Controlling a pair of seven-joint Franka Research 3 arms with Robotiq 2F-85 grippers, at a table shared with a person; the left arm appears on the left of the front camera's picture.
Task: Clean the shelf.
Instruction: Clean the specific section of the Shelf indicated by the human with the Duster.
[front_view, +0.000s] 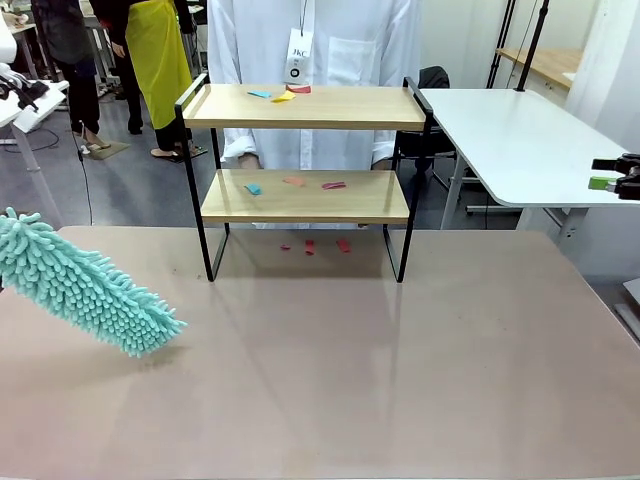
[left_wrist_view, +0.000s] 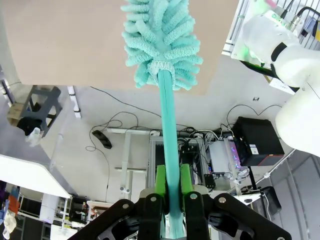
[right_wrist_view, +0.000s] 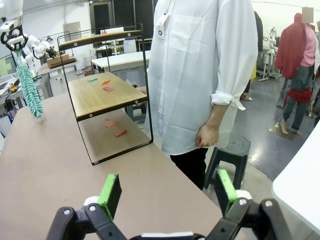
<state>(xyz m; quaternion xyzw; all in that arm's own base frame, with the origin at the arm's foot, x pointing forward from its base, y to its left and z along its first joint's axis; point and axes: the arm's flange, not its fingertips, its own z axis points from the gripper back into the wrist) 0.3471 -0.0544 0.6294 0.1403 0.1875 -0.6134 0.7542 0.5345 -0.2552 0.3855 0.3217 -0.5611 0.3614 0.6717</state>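
Teal duster (left_wrist_view: 167, 110) sits clamped tight in the left hand (left_wrist_view: 173, 176).

I see the shelf (front_view: 305, 200) on the table (front_view: 400, 380), at its far side. Coloured scraps (front_view: 333, 185) lie on both boards and beneath it.

Cannot identify the small coloured scraps (front_view: 333, 185) on the shelf (front_view: 350, 105) at this size, nor trace the teal duster (front_view: 85, 290) past the front view's left edge or its fluffy tip past the left wrist view's top.
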